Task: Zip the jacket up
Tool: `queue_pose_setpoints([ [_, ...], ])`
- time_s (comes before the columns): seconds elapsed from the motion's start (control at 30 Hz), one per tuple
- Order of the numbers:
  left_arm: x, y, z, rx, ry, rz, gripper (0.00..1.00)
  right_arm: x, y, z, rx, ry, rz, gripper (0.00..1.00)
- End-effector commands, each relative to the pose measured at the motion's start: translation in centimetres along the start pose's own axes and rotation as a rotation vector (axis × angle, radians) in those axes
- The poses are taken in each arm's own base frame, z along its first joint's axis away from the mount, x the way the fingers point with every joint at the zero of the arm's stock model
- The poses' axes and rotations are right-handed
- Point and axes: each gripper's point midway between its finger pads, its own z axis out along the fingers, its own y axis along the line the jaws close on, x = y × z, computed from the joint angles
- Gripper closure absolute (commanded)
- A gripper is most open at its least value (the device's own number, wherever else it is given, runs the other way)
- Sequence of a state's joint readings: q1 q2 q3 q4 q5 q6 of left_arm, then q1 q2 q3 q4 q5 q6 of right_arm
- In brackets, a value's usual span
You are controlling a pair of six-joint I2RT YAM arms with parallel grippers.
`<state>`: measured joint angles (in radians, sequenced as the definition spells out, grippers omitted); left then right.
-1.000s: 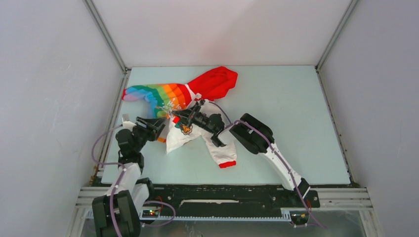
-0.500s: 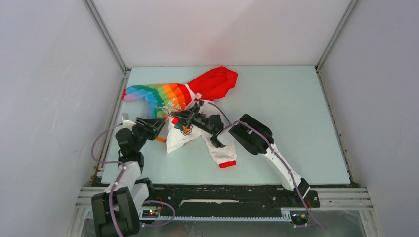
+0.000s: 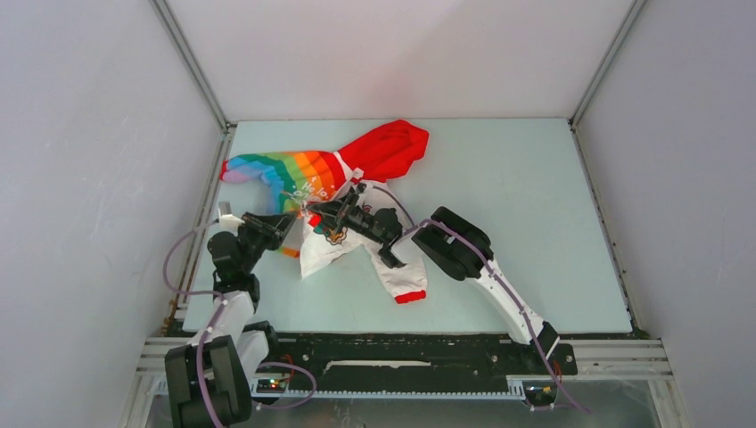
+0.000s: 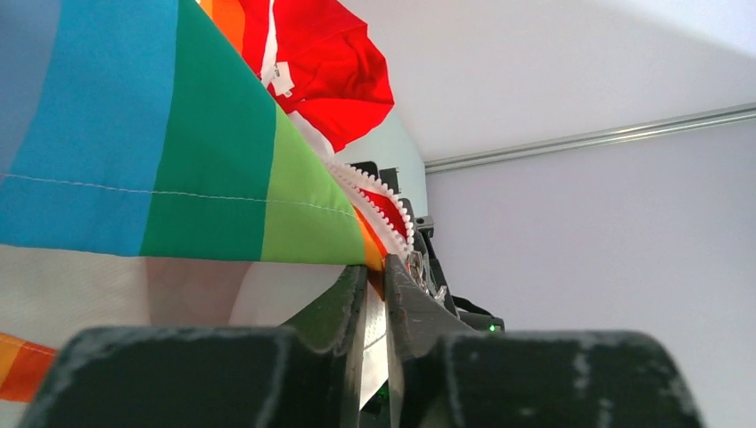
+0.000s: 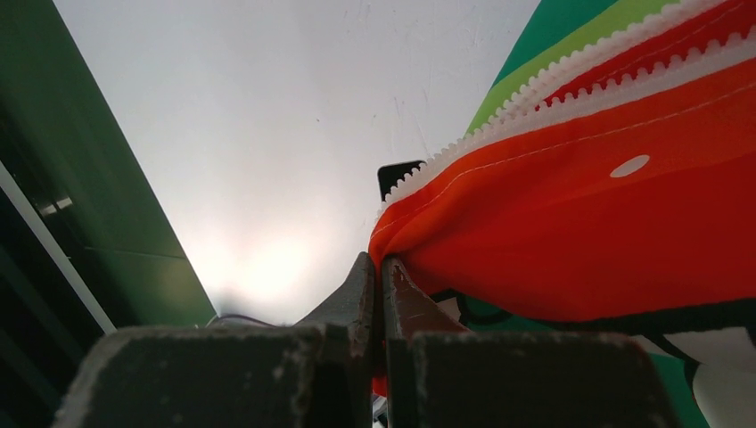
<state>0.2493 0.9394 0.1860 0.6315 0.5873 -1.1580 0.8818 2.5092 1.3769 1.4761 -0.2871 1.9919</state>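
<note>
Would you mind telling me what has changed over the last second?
The left gripper has closed on the zipper edge of the jacket, staying nearly in place. The right gripper stays shut on the zipper edge; red hood and white sleeve lie unchanged.
</note>
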Motion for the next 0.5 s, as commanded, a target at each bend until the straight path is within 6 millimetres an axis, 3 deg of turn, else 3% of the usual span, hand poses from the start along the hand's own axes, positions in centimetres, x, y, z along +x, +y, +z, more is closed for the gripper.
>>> queue_pose_setpoints([
  [0.0, -1.3, -2.2, 0.4, 0.078, -0.029, 0.078, 0.91, 1.2, 1.4, 0.2, -0.049, 0.027, 0.018, 1.0],
  [0.1, -1.2, -1.8, 0.2, 0.088, -0.046, 0.095, 1.0, 1.2, 0.7, 0.1, -0.038, 0.015, 0.037, 1.0],
  [0.47, 0.1, 3.2, -1.3, -0.027, -0.105, 0.146, 1.0, -0.4, -3.4, -0.8, 0.069, -0.084, 0.082, 1.0],
])
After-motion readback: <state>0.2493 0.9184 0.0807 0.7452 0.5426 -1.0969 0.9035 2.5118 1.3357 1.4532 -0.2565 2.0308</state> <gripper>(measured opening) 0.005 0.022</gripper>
